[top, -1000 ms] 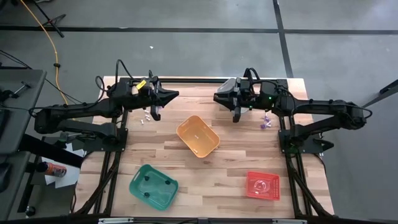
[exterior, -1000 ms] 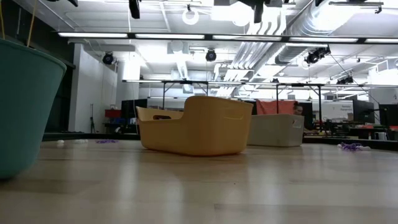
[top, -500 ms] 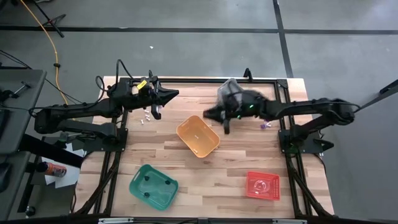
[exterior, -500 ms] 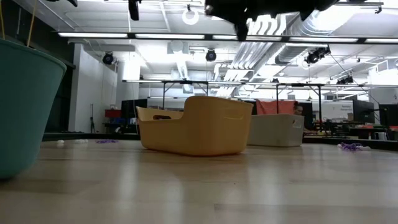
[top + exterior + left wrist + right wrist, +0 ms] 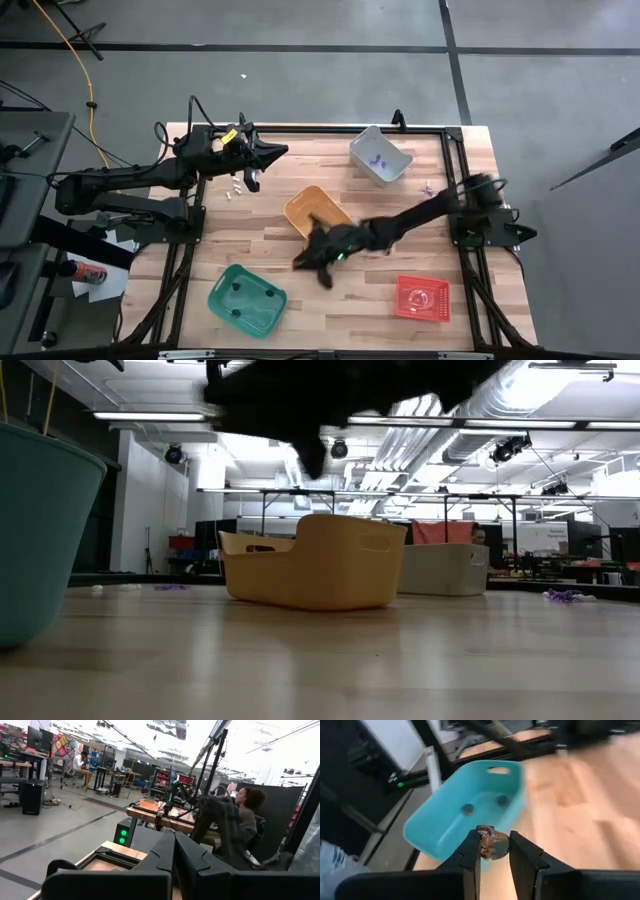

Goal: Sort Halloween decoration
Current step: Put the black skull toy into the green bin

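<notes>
My right gripper [image 5: 305,262] hangs over the table between the orange bin [image 5: 318,215] and the green bin [image 5: 247,297], shut on a small dark round trinket [image 5: 492,847]. In the right wrist view the green bin [image 5: 470,810] lies ahead of the fingers with dark trinkets on its floor. The grey bin [image 5: 381,155] holds purple trinkets. More purple trinkets [image 5: 428,188] and whitish ones [image 5: 235,190] lie on the wood. My left gripper [image 5: 278,153] waits shut above the far left of the table. My right gripper pinches the dark trinket's two sides [image 5: 489,851] between its two fingers, near their free ends. The fingers slant slightly down, pointing at the green bin. The trinket is lifted clear of the table.
A red bin [image 5: 422,298] stands at the near right. In the low view the orange bin [image 5: 315,560] stands mid-table, the green bin's wall [image 5: 40,530] fills the left, and the grey bin [image 5: 440,568] sits behind. People sit in the room beyond.
My right gripper has swung from above the grey bin at the far right toward the table's near left, past the orange bin and downward, toward the green bin, and has tipped to point downward. The grey bin now shows uncovered.
</notes>
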Controlling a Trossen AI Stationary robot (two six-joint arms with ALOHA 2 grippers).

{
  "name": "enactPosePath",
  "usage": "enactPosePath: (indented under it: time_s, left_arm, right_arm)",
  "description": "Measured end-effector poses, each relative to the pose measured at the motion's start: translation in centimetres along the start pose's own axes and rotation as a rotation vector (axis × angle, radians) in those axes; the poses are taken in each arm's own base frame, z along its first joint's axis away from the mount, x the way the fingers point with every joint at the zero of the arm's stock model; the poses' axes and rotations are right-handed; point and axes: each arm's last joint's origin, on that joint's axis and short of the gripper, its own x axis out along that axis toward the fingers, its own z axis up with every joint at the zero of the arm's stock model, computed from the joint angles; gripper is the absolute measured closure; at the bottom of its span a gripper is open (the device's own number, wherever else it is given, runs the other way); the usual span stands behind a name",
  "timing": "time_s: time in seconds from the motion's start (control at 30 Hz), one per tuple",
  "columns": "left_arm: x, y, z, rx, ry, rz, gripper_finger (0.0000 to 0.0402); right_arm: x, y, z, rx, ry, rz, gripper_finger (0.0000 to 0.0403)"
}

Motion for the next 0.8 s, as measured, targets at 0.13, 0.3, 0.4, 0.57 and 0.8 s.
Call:
enactPosePath:
  time_s: [0.13, 0.3, 0.4, 0.57, 0.8]
  left_arm:
    - [0.0, -0.1, 0.0, 0.0, 0.005, -0.017, 0.0401]
    - [0.0, -0.1, 0.0, 0.0, 0.006, -0.021, 0.0401]
    - [0.0, -0.1, 0.0, 0.0, 0.006, -0.021, 0.0401]
    - [0.0, -0.1, 0.0, 0.0, 0.006, -0.021, 0.0401]
    - [0.0, -0.1, 0.0, -0.002, 0.006, -0.021, 0.0401]
  right_arm:
    - [4.4, 2.0, 0.6, -0.067, -0.026, 0.049, 0.0339]
    - [8.9, 2.7, 1.6, -0.139, 0.023, 0.075, 0.0335]
    - [11.0, 3.0, 1.9, -0.189, 0.093, 0.115, 0.0335]
    - [13.4, 3.1, 1.7, -0.262, 0.201, 0.154, 0.0334]
    - [14.2, 3.1, 1.3, -0.275, 0.285, 0.2, 0.0334]
